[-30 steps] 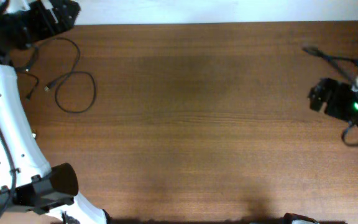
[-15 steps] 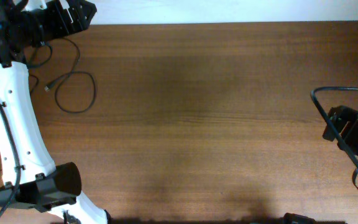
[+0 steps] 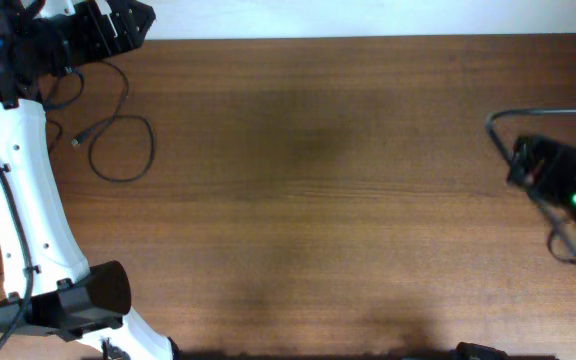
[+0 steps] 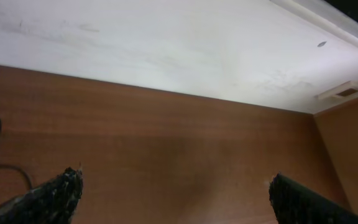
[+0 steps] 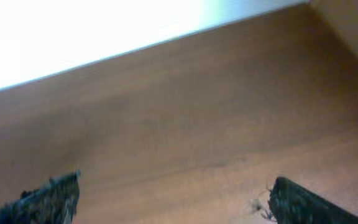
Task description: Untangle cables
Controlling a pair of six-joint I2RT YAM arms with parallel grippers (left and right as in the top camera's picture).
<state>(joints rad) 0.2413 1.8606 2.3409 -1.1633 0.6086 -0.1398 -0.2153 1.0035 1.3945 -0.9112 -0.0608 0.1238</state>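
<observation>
1. Right arm on the move: since half a second ago the right gripper [image 3: 520, 165] has swung back toward the far edge of the wooden table [image 3: 318, 220], at its right end. The left gripper [image 3: 130, 22] has held its place over the far left corner.
2. Both grippers stand wide open and hold nothing; each wrist view shows only bare wood between the fingers.
3. The cables [image 3: 153, 145] lie loose at the far left, just beside the left arm. One forms an open loop with a silver-tipped plug end [image 3: 77, 141], and other strands run under the arm's white link [image 3: 23, 200]. No tight knot shows from overhead; what the arm hides I cannot tell.
4. A dark cord [image 3: 548, 113] arcs by the right gripper; whether it is a task cable or the arm's own lead I cannot tell.
5. To do this step well, I judge the left gripper should drop onto a single strand near the plug, not across two, and draw it slowly toward the middle of the table.
6. The right gripper is well apart from the cables, so I would bring it across before any pull needs a second anchor.
</observation>
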